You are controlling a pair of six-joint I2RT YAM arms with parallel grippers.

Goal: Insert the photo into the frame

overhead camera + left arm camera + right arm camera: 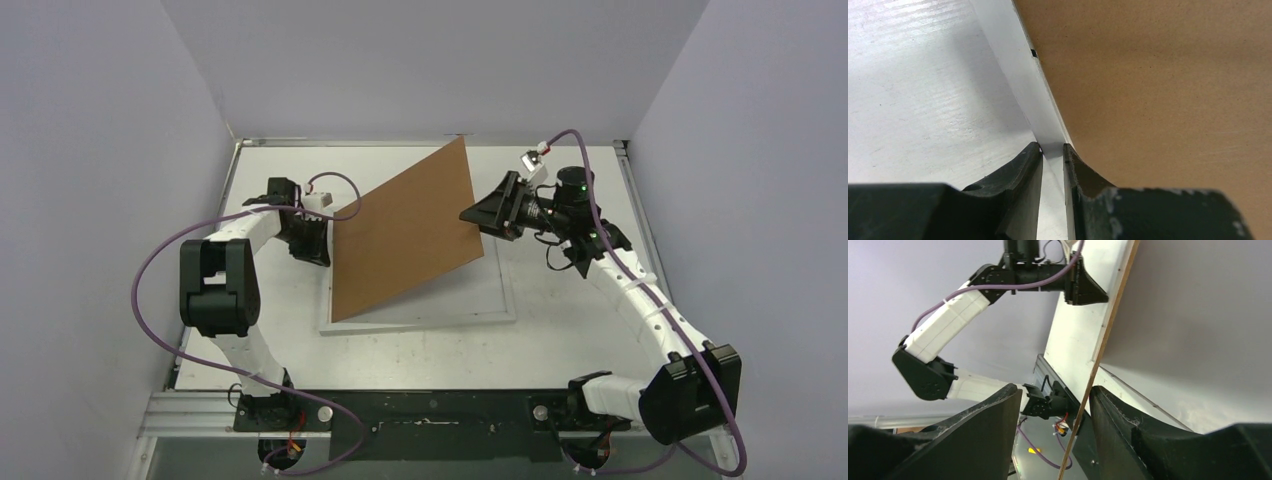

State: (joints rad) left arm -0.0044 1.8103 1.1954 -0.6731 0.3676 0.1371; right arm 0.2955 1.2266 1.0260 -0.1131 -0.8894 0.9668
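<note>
The table [580, 340] held the frame [430, 318] flat, centre; backing board [405, 235] tilted up over it. The photo was unseen, maybe underneath. The left gripper [1052, 147] had jaws clamped on the frame's left edge; right gripper [1055, 395] jaws stood open astride the board's right edge. Best: pin frame, lift slowly.

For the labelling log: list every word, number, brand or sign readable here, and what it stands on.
No text can be read in any view.
brown backing board: plain, unprinted.
frame: one small dark notch, no character.
left end effector and right end effector: bare black, no markings.
</note>
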